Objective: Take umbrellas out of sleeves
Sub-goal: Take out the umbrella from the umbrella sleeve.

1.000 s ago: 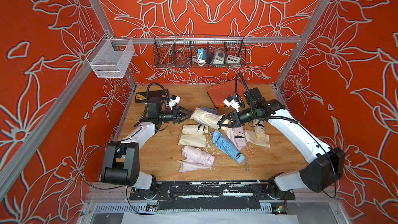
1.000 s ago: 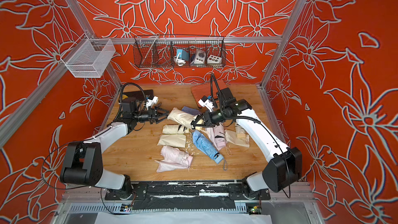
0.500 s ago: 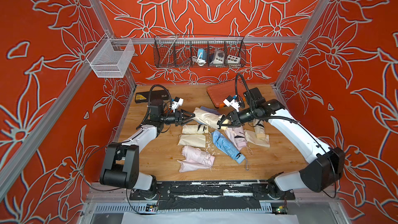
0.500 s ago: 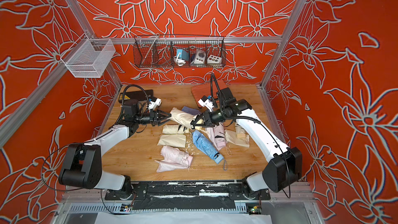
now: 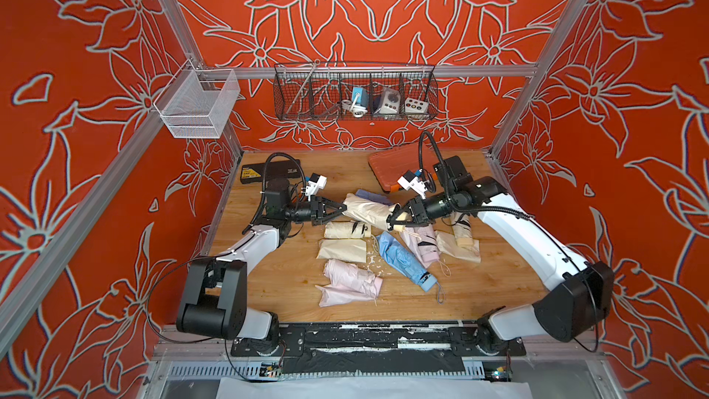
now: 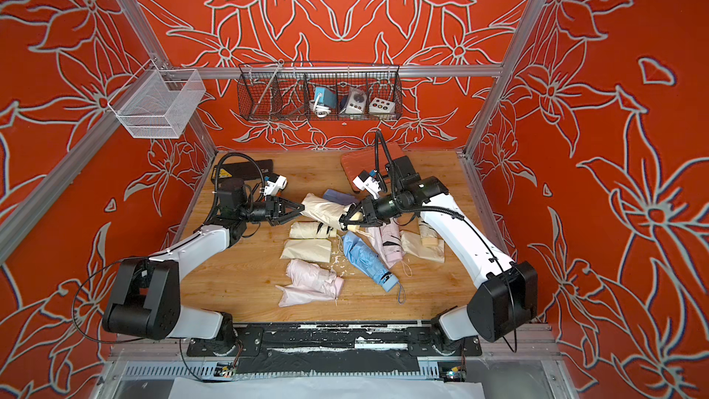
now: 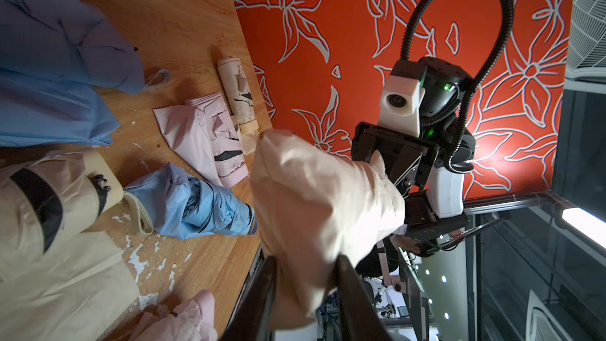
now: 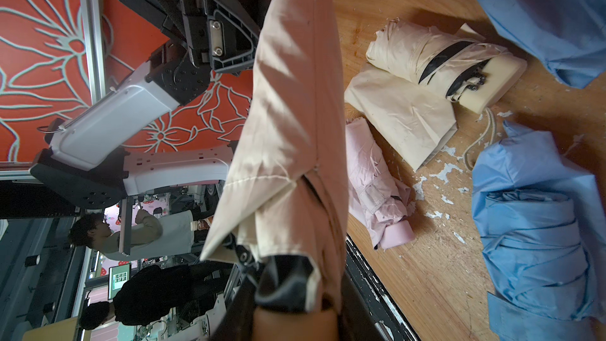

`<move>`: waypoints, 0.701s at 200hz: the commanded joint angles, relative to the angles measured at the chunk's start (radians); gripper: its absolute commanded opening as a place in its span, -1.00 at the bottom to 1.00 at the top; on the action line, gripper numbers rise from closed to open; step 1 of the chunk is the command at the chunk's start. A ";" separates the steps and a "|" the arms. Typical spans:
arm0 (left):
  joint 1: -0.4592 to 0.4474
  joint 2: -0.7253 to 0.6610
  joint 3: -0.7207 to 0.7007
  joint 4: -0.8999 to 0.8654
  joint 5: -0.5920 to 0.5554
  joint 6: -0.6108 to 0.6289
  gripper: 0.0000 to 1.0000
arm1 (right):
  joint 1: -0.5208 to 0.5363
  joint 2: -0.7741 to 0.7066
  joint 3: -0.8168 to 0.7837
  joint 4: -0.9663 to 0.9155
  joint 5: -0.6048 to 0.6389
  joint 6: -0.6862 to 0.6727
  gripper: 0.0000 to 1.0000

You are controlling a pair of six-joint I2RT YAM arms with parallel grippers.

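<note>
Umbrella (image 8: 324, 224) in cream sleeve (image 5: 364, 211), one of seven, left tool (image 5: 342, 208) pinching sleeve, right tool (image 5: 393, 220) pinching handle (image 8: 295, 323)

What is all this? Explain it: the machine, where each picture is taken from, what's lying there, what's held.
Two robot arms, the left arm and right arm, stand at a wooden table. Two pictures look down from overhead; two come from cameras on the arms' wrists. On the table lie folded umbrellas and sleeves in cream, pink and blue, plus an orange case. Held between the arms is a cream umbrella inside its cream sleeve: the right jaws grip its handle end, the left jaws pinch the sleeve's closed end.
</note>
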 commanded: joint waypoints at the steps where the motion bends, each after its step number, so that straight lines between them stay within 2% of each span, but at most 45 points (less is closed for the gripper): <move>1: 0.002 0.004 0.004 0.057 0.025 -0.026 -0.79 | 0.002 0.004 0.037 0.032 -0.052 -0.018 -0.92; 12: 0.003 0.006 0.009 0.061 0.027 -0.031 -1.00 | 0.002 0.009 0.040 0.030 -0.047 -0.017 -0.92; 104: 0.134 -0.028 0.003 0.035 -0.064 -0.011 -1.00 | -0.001 0.012 0.035 -0.047 0.028 -0.064 -0.99; 140: 0.154 -0.023 0.023 -0.054 -0.085 0.065 -1.00 | -0.007 0.007 0.038 -0.047 0.030 -0.065 -0.99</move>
